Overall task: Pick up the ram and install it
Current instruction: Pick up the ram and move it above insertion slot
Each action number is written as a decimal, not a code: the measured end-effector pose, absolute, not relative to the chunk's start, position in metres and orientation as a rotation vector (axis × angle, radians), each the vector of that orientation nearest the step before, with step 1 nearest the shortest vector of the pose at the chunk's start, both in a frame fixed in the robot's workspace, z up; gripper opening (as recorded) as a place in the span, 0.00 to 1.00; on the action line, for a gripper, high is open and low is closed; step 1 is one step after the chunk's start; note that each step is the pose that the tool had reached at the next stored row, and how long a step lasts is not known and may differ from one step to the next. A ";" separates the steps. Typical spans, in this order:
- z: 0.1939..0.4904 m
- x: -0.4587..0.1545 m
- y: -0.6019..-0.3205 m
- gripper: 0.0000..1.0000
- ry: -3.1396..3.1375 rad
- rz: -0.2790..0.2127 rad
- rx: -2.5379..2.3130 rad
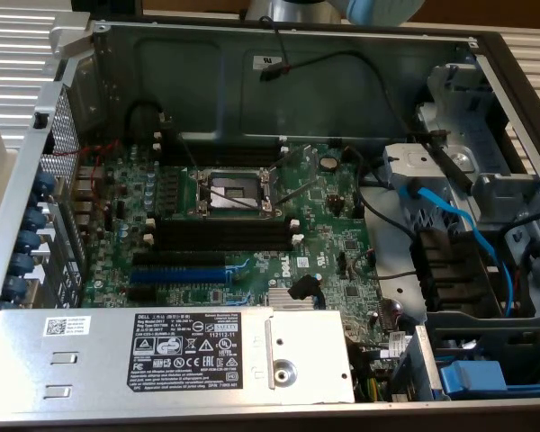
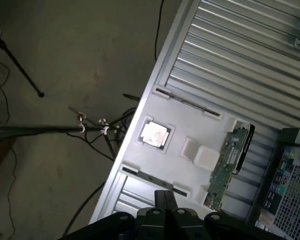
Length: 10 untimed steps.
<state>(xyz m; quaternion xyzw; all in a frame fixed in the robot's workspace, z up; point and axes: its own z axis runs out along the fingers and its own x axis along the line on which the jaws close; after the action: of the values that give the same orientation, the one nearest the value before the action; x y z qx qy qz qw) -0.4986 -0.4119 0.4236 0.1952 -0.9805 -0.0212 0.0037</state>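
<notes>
The ram (image 2: 229, 165), a long thin green-black stick, lies in a slot of a white holder tray (image 2: 185, 125) on a ribbed metal table. My gripper (image 2: 164, 194) hovers high above the tray's edge, well apart from the ram, with its two dark fingers pressed together and nothing between them. In the exterior view the open computer case shows the green motherboard (image 1: 324, 207) with black memory slots (image 1: 220, 230) with white end clips running beside the processor socket (image 1: 231, 191). No stick stands in those slots.
A square silver processor (image 2: 154, 134) sits in the white tray. A blue expansion slot (image 1: 175, 270), a power supply (image 1: 162, 355), blue cables (image 1: 450, 211) and drive cage lie in the case. Tripod legs and cords (image 2: 90, 127) stand on the floor beside the table.
</notes>
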 end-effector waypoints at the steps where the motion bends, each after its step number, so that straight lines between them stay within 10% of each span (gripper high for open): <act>1: 0.423 -0.499 -0.412 0.11 -3.067 -0.066 0.640; 10: 0.414 -0.499 -0.412 0.11 -3.006 -0.062 0.871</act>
<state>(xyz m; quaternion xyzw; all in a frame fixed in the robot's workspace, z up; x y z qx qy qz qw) -0.4986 -0.4119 0.4142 0.2781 -0.9603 -0.0198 0.0058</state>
